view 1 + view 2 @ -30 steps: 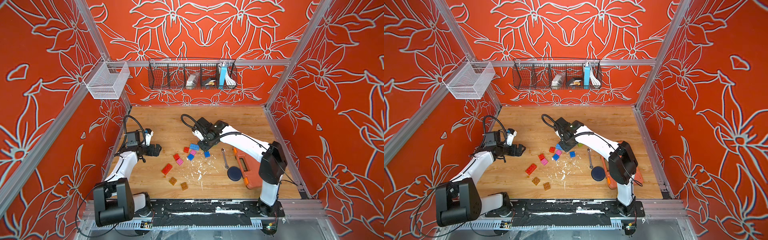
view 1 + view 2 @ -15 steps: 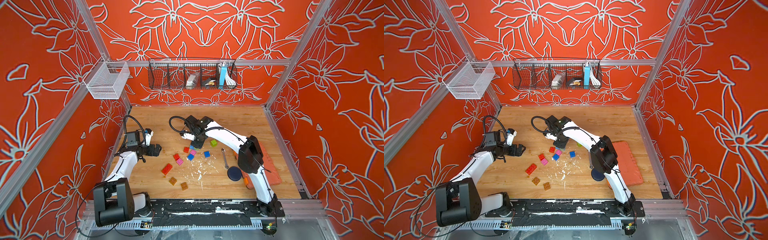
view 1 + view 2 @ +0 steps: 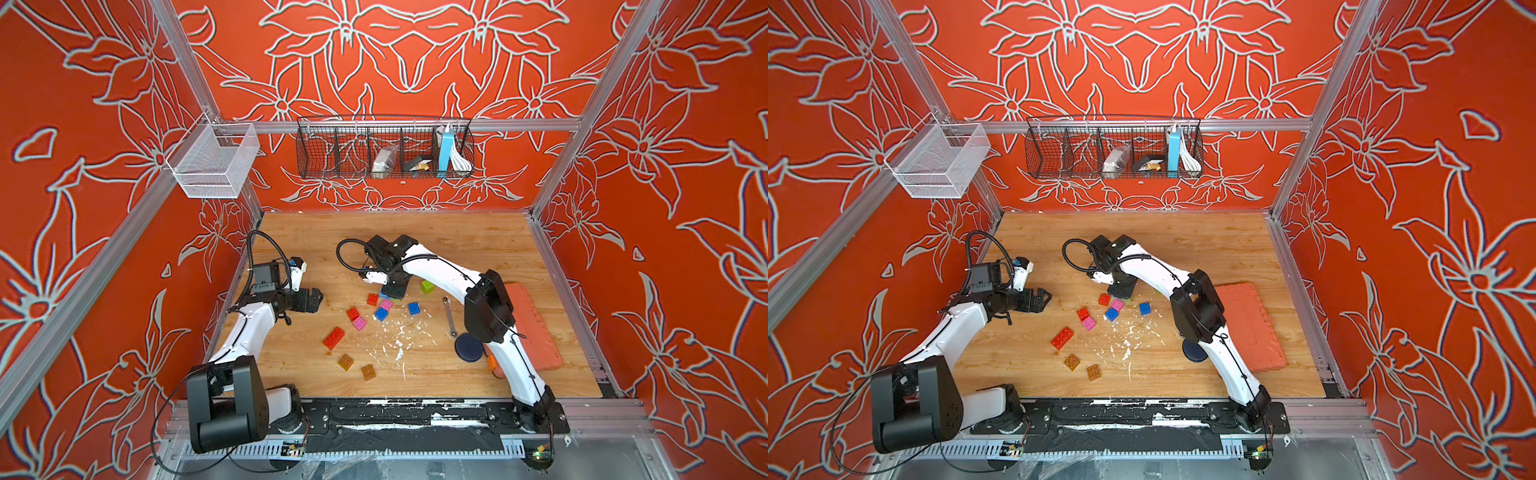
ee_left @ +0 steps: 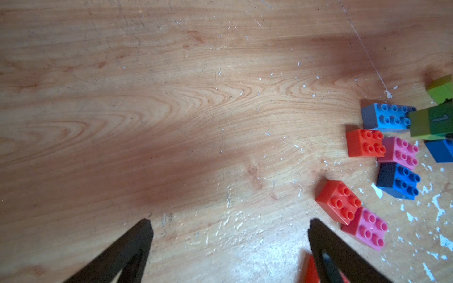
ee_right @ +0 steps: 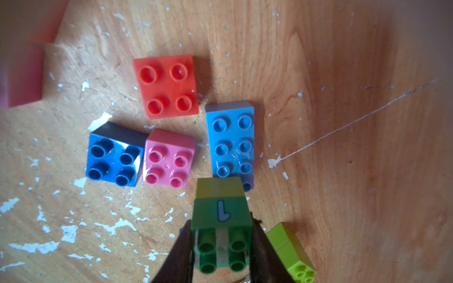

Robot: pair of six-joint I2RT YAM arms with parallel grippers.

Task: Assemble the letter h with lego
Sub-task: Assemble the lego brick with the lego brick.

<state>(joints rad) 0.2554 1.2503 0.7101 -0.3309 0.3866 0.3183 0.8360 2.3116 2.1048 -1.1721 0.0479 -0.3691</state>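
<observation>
My right gripper is shut on a green lego brick with a lime brick stuck to it. The pair hangs over the end of a light blue long brick. Red, pink and blue square bricks lie close by, and a loose lime brick lies beside the fingers. In a top view the right gripper is at the back of the brick cluster. The left gripper stands open and empty to the cluster's left, near a red brick.
A long red brick and two amber bricks lie nearer the front. A wrench, a dark disc and the orange tool case sit on the right. Wire baskets hang on the back wall.
The right arm swung its gripper leftward, then down onto the brick cluster, with the green brick held. Its elbow lifted off the orange case. The left arm stayed still.
</observation>
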